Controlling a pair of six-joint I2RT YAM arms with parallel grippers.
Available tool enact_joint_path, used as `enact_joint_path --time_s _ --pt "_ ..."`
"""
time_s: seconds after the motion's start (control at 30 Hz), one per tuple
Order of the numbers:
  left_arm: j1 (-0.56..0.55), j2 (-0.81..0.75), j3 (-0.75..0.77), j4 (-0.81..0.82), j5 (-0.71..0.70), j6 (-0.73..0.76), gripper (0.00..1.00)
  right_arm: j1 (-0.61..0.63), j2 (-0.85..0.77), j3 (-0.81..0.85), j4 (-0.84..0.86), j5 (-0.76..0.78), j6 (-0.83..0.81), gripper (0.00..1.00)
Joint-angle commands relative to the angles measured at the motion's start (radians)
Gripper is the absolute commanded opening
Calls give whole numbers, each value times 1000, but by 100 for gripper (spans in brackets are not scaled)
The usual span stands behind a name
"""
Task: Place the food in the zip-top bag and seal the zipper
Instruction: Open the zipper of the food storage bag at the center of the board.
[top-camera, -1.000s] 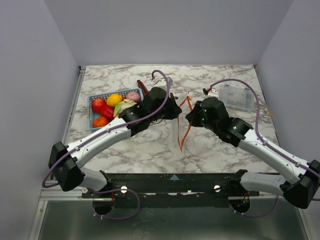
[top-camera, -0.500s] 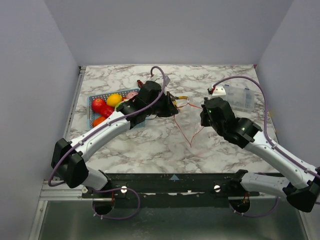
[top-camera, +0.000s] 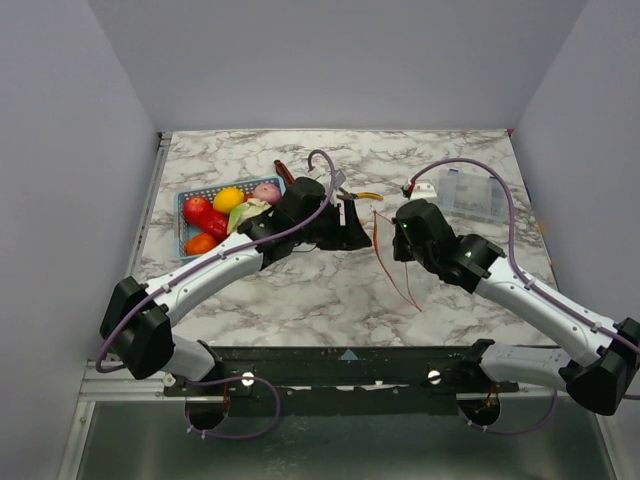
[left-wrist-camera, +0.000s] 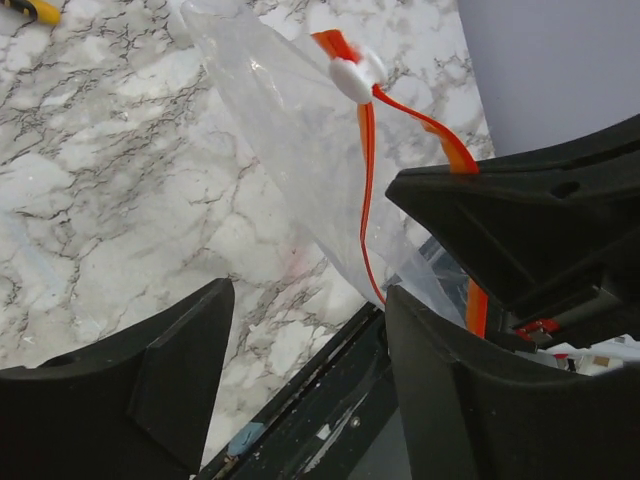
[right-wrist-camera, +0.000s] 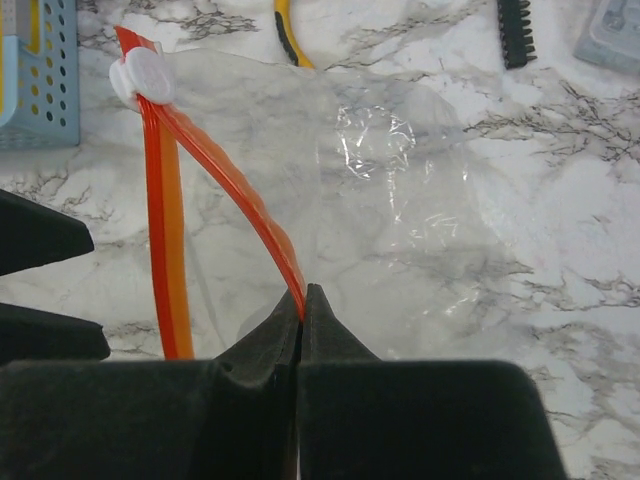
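Note:
The zip-top bag (right-wrist-camera: 400, 200) is clear and hangs over the marble with its mouth open. My right gripper (right-wrist-camera: 303, 297) is shut on one side of its orange-red zipper (right-wrist-camera: 250, 215), which carries a white slider (right-wrist-camera: 140, 75). From above, the zipper (top-camera: 392, 270) trails down from the right gripper (top-camera: 393, 232). Just to its left, my left gripper (top-camera: 355, 225) is open. In the left wrist view the left gripper (left-wrist-camera: 310, 300) holds nothing, and the bag (left-wrist-camera: 290, 130) lies just beyond its right finger. The food (top-camera: 229, 199) sits in a blue basket.
The blue basket (top-camera: 183, 200) stands at the left, under the left arm. A clear compartment box (top-camera: 470, 192) is at the back right. Yellow-handled pliers (top-camera: 365, 196) and a dark red-handled knife (top-camera: 283, 170) lie behind the grippers.
My left gripper has opened and let go of the zipper strip. The strip was stretched between both grippers and now hangs from the right one, which has shifted slightly right.

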Motion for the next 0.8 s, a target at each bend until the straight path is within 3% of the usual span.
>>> enact_joint_path --time_s 0.0,0.3,0.5,0.77 --pt "-20 -40 -79 114 50 -48 65 -5 19 18 23 -47 42 0" --pt "-107 -33 -109 204 24 -88 68 -5 34 50 -7 -34 61 0" --pt "-129 -80 -156 236 -122 -199 70 -4 38 54 -7 -43 80 0" --pt "-129 33 -96 232 -124 -259 57 -4 45 56 -13 -54 106 0"
